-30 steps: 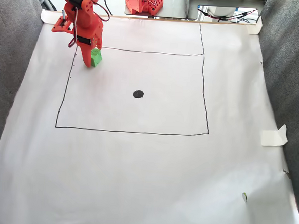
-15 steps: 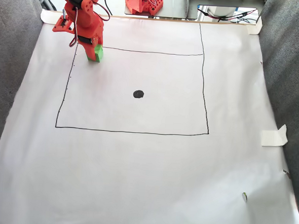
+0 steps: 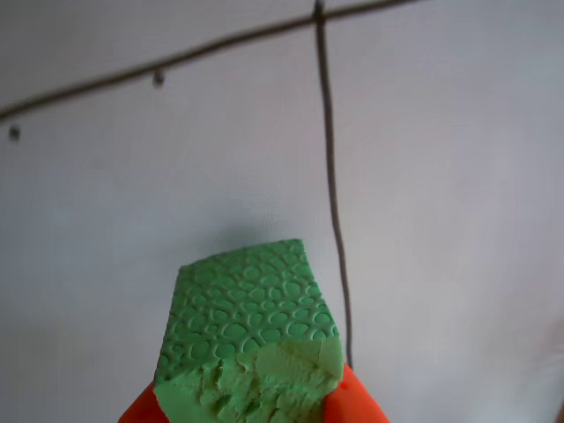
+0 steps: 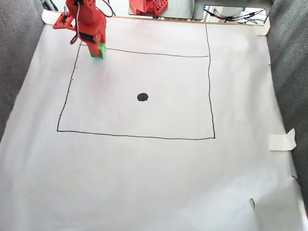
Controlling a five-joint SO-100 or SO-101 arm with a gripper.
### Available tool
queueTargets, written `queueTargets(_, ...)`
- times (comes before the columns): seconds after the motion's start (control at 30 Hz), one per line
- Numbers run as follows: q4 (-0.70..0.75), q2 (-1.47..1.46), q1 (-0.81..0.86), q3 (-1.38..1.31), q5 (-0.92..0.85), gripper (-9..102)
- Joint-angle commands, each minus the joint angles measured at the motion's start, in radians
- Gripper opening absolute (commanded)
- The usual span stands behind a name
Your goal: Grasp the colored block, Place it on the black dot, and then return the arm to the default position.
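The green foam cube is clamped between my two orange fingers at the bottom of the other view, pebbled face up and torn face toward the camera. In the fixed view the gripper holds the cube above the top-left corner of the drawn rectangle. The black dot lies on the paper inside the rectangle, well to the right of and below the cube. The cube hangs over the paper with a faint shadow beneath it.
White paper covers the table, with a thin drawn rectangle on it. Grey fabric walls flank both sides. A folded tape piece sits at the right edge. A second orange mechanism and cables stand at the back.
The gripper with the green cube has risen and drawn back toward the top-left corner of the rectangle. The black dot has not moved.
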Motion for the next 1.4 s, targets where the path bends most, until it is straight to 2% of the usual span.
queueTargets(0.0, 0.038, 0.087, -0.048, -0.058, -0.009, 0)
queueTargets(0.47, 0.069, 0.305, -0.319, -0.035, -0.020, 0)
queueTargets(0.8, -0.077, 0.506, -0.499, 0.123, 0.117, 0)
queueTargets(1.07, -0.170, 0.379, -0.506, 0.067, 0.259, 0)
queueTargets(1.23, -0.161, 0.222, -0.515, -0.048, 0.331, 0)
queueTargets(1.37, -0.097, 0.141, -0.528, -0.164, 0.367, 0)
